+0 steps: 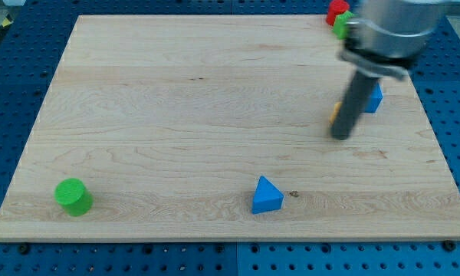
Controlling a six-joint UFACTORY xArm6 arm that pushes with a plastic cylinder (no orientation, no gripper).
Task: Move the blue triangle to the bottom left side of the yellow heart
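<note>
The blue triangle [267,195] lies near the bottom edge of the wooden board [176,115], right of centre. My tip [340,136] is blurred and stands well up and to the right of it, not touching it. Only a small yellow-orange sliver [334,112] shows at the rod's left edge; most of that block is hidden, so I cannot tell its shape. A second blue block [375,98] sits just right of the rod, partly hidden.
A green cylinder [73,196] stands at the board's bottom left. A red block [336,11] and a green block [341,24] sit at the board's top right edge, partly hidden by the arm.
</note>
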